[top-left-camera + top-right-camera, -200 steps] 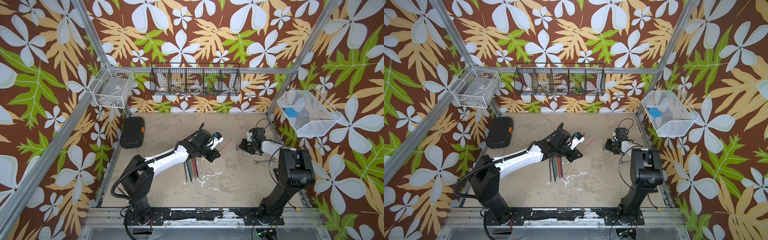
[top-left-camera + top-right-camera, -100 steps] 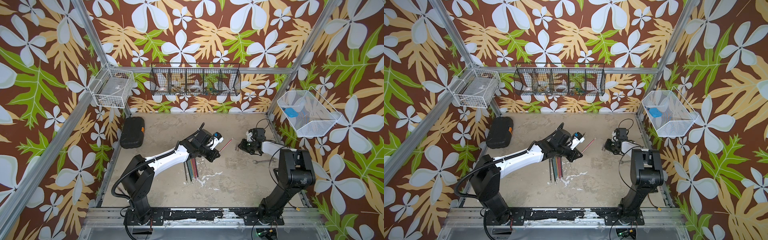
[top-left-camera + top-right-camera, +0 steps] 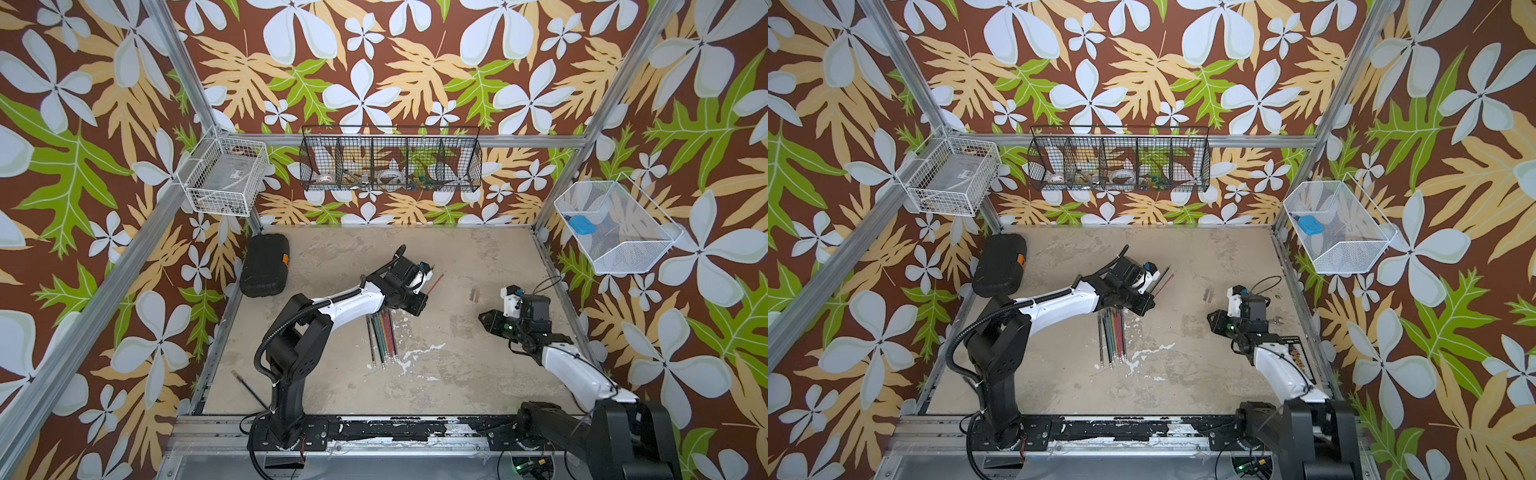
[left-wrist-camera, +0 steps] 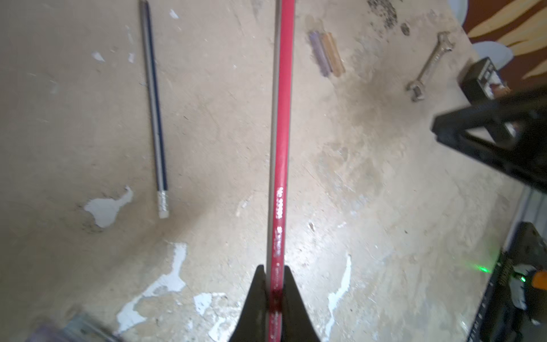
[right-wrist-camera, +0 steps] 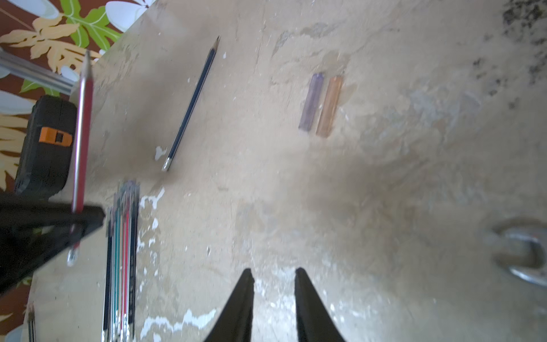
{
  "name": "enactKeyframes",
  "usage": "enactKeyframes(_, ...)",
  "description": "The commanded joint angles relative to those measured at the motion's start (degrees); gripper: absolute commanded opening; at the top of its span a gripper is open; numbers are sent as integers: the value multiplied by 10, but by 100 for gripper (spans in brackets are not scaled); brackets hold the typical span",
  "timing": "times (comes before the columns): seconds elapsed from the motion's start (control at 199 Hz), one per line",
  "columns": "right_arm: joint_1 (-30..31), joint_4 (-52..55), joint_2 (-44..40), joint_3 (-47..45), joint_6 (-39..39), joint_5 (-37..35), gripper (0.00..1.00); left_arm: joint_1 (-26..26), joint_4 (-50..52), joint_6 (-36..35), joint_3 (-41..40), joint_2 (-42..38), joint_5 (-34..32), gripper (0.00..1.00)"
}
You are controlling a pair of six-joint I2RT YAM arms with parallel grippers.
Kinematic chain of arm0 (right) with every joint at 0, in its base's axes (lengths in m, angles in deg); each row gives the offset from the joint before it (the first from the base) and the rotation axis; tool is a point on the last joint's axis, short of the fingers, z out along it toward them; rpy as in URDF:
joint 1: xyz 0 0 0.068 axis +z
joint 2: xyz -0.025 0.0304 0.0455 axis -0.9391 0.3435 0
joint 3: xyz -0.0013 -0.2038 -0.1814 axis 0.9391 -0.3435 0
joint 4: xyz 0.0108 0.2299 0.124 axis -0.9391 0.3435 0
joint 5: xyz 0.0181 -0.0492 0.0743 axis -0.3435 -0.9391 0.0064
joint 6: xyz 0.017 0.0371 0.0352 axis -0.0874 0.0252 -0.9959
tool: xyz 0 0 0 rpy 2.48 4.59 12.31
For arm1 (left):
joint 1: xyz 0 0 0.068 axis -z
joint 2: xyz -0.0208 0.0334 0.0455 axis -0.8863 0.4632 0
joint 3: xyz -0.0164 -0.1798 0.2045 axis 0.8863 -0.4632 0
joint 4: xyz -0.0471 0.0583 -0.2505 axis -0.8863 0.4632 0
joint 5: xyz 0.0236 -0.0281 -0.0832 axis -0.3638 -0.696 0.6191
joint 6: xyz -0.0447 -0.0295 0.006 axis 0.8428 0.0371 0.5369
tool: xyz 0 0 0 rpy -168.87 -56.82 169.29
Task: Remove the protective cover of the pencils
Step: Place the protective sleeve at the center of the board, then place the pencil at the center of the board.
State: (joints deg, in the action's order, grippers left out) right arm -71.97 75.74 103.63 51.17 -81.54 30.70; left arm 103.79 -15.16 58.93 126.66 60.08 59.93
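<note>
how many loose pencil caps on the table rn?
2. A purple cap and an orange cap lie side by side on the table, apart from the pencil bundle. Others may sit hidden beneath the left arm.

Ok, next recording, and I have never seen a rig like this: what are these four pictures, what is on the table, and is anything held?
A left robot arm and a right robot arm stand at the near edge of a table. Both top views look down on everything; each wrist view comes from a camera on one arm, looking along its claw. The left claw is shut on a red pencil. The right claw is open and empty. On the table lie a row of coloured pencils, one dark pencil apart, a purple translucent piece beside an orange piece, perhaps removed covers, a wrench and a black case.
</note>
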Motion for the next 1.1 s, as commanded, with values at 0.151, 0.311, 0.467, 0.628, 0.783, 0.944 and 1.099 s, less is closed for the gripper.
enactKeyframes(0.151,5,-25,-126,-54,16,8,29,-31,86,-42,141,100,-90,0)
enactKeyframes(0.311,4,-21,-105,-45,14,-2,29,-38,148,-56,253,187,-131,0)
enactKeyframes(0.467,4,-22,-89,-42,14,7,28,-38,176,-67,312,238,-149,0)
enactKeyframes(0.628,5,-23,-91,-42,13,-1,28,-41,194,-74,328,255,-148,0)
enactKeyframes(0.783,4,-23,-86,-41,14,-2,27,-42,191,-74,328,257,-141,5)
enactKeyframes(0.944,4,-23,-85,-41,14,-3,27,-42,191,-73,335,261,-126,5)
enactKeyframes(1.099,4,-22,-84,-40,14,-4,27,-42,189,-71,335,261,-107,14)
